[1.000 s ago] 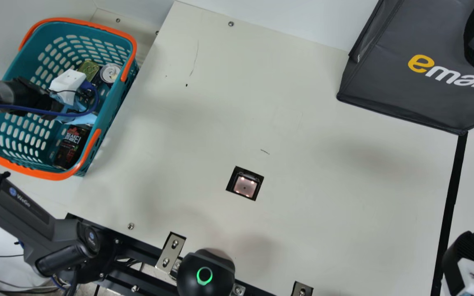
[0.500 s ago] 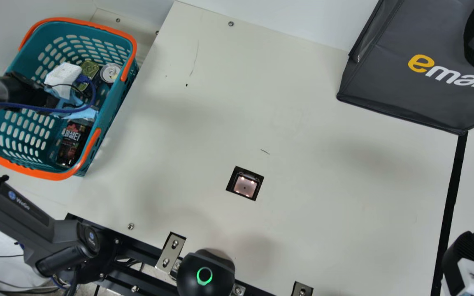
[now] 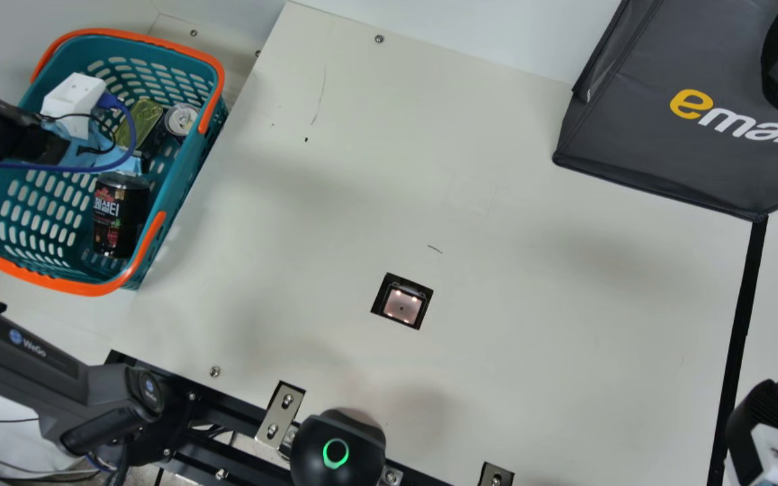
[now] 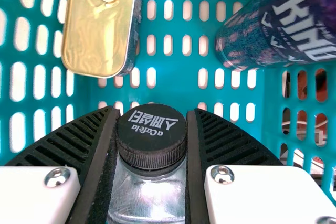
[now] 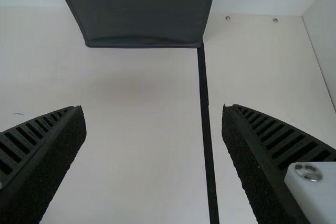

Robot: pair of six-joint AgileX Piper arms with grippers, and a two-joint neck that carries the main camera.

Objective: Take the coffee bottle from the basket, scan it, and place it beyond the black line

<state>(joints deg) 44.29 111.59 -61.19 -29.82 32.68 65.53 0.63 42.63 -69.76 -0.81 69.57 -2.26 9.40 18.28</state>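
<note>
Inside the basket (image 3: 190, 172), the bottle (image 3: 119, 216) is raised higher than before, pinched by the left gripper (image 3: 85, 145), its wrist tilted over the rim

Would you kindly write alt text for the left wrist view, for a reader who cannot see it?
The left tool grips a black-capped coffee bottle between two black ribbed fingers, with a slotted teal basket behind it. Beyond the bottle are a gold-topped tin with a pull ring and a dark printed container.
</note>
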